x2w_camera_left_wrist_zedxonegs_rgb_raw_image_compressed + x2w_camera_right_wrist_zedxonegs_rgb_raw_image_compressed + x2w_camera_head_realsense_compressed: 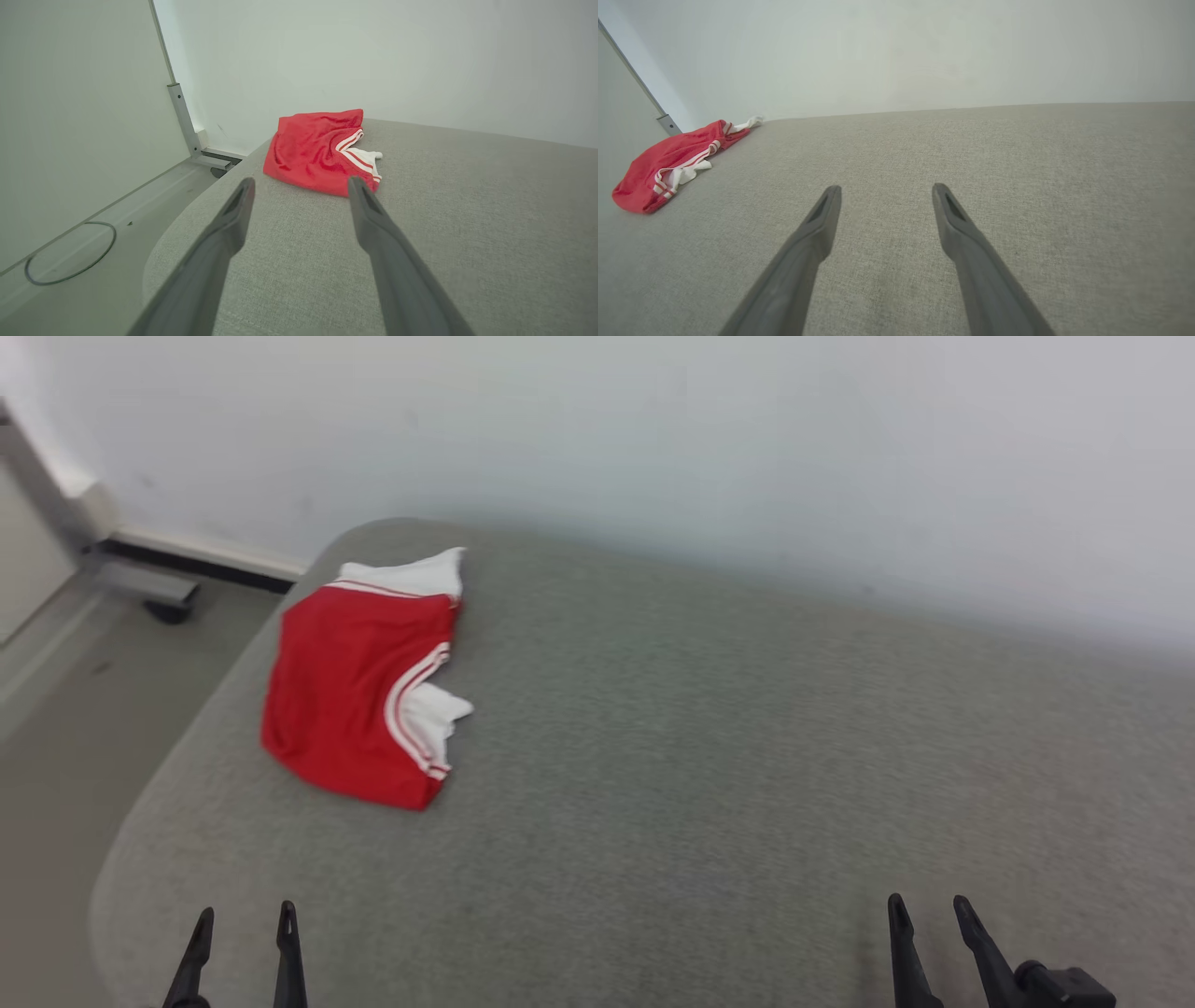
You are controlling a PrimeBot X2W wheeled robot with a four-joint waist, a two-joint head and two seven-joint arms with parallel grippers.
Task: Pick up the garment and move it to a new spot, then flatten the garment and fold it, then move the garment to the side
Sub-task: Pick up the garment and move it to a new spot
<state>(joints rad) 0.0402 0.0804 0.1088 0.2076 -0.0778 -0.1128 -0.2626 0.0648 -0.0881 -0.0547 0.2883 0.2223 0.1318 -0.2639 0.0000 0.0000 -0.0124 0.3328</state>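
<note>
Holding left tool (246,910) and right tool (929,899) wide apart, empty. Could shove garment (350,695) off table (653,756) corner nearby, or snag one layer, spoiling fold.

The garment (359,695) lay on the tabletop (700,737), toward its far left corner, near the wall (653,439) behind. The floor (56,784) lay to the left. The left tool (245,919) and right tool (929,907) stood at the near edge, well apart from the garment.
</note>
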